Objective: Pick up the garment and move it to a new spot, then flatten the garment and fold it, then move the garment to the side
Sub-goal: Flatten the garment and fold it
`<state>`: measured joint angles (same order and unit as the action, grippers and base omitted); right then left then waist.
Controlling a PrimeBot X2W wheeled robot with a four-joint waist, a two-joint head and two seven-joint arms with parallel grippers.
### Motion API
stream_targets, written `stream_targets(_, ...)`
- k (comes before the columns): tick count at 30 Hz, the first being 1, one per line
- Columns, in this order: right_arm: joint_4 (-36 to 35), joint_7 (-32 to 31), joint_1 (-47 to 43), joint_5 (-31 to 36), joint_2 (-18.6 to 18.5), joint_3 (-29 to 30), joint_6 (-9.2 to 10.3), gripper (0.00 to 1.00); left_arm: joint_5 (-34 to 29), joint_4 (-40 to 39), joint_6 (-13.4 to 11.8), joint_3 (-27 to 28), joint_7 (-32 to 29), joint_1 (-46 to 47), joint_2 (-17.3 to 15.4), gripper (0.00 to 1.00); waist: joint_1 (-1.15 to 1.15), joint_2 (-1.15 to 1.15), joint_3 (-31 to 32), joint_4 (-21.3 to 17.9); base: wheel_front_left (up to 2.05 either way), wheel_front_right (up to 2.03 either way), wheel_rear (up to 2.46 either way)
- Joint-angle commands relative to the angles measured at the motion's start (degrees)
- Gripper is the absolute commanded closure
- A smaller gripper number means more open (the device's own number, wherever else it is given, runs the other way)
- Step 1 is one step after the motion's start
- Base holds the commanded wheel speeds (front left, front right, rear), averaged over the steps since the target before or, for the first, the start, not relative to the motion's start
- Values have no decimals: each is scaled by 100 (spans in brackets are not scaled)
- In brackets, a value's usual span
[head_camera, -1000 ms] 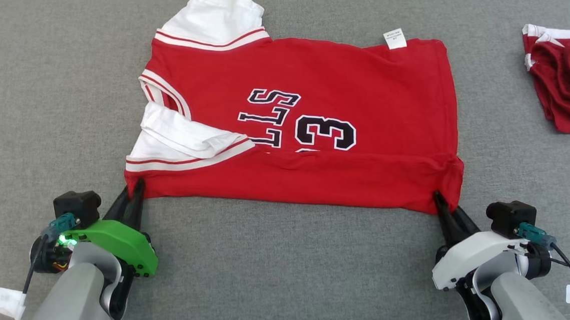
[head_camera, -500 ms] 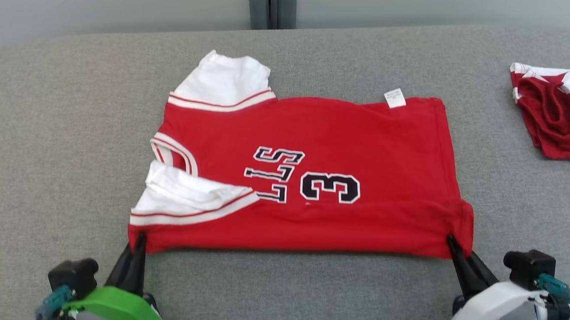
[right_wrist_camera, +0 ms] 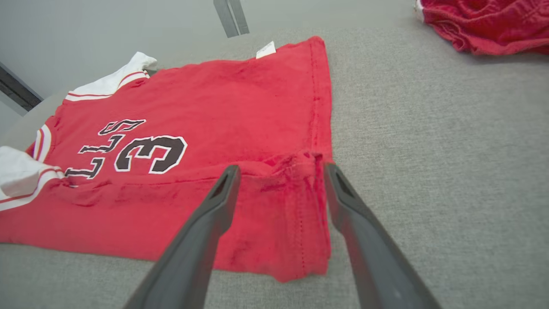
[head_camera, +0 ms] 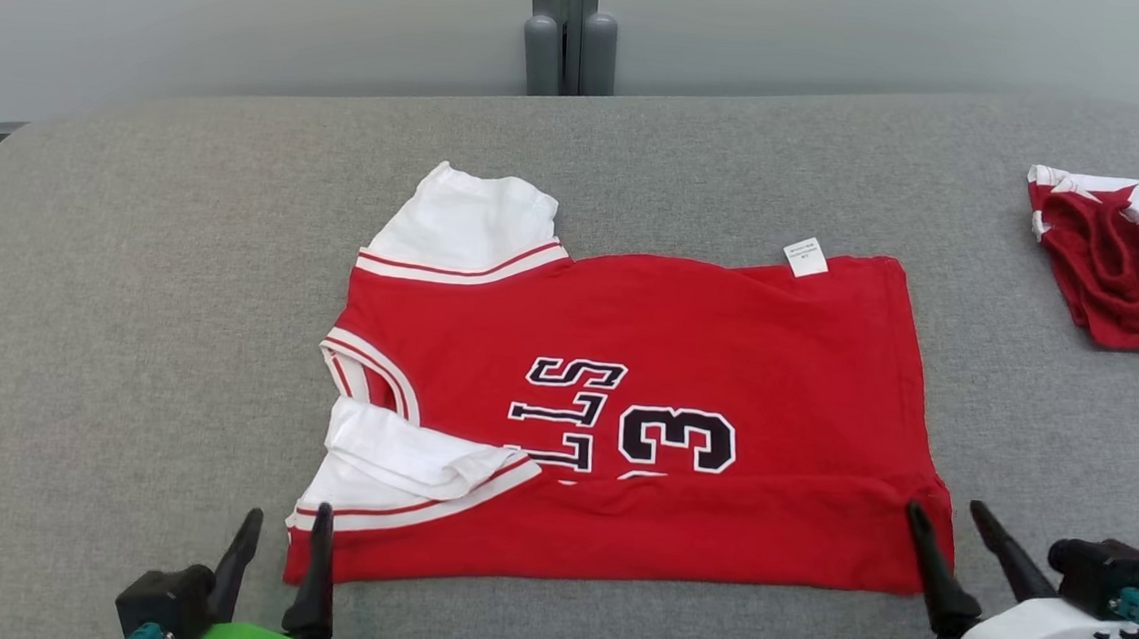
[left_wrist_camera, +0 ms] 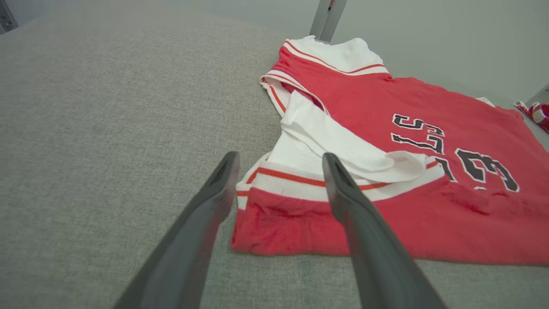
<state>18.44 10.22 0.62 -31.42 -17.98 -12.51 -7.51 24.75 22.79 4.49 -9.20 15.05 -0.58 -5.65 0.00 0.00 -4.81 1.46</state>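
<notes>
We look down on a broad grey woven cushion (head_camera: pixel 128 329), rounded at its far corners. The red jersey (head_camera: pixel 728 341) lies spread flat on the middle of it. Its near long edge is folded over onto itself, the white sleeves are to our left and the hem is to our right. A small white label (head_camera: pixel 805 257) pokes out from the jersey's far edge. Beyond the jersey the cushion ends before a pale, plain wall (head_camera: pixel 250 16), where a grey upright post (head_camera: pixel 562 28) stands behind the far sleeve. Well apart to the right of the jersey, a crumpled red-and-white garment (head_camera: pixel 1125 258) sits on the same cushion. Our left gripper (head_camera: pixel 288 512) is at the jersey's near sleeve corner with its fingers spread and pinching nothing; one finger is over the cloth and the other over bare cushion. Our right gripper (head_camera: pixel 945 506) is at the jersey's near hem corner, also spread, with that corner lying between its fingers.
</notes>
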Motion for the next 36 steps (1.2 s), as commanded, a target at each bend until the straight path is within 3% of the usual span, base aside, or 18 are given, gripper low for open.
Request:
stream_targets(1, -70, 68, 19, 79, 26, 119, 4, 0, -92, -108, -42, 95, 13, 115, -18, 0, 0, 0, 22, -20, 0, 0, 0)
stream_targets(13, -835, 454, 121, 934, 487, 706, 3, 0, -745, -1070, -200, 815, 8, 306, -150, 0, 0, 0, 321, -127, 0, 0, 0)
stream_targets(22, -1360, 497, -167, 1620, 829, 864, 3, 0, -1041, -1415, -4, 990, 7, 233, -209, 0, 0, 0, 415, -120, 0, 0, 0)
stream_targets(36, -1526, 497, -479, 1939, 1069, 1134, 3, 0, -1182, -1237, 198, 1051, 7, 86, -153, 0, 0, 0, 403, -42, 0, 0, 0)
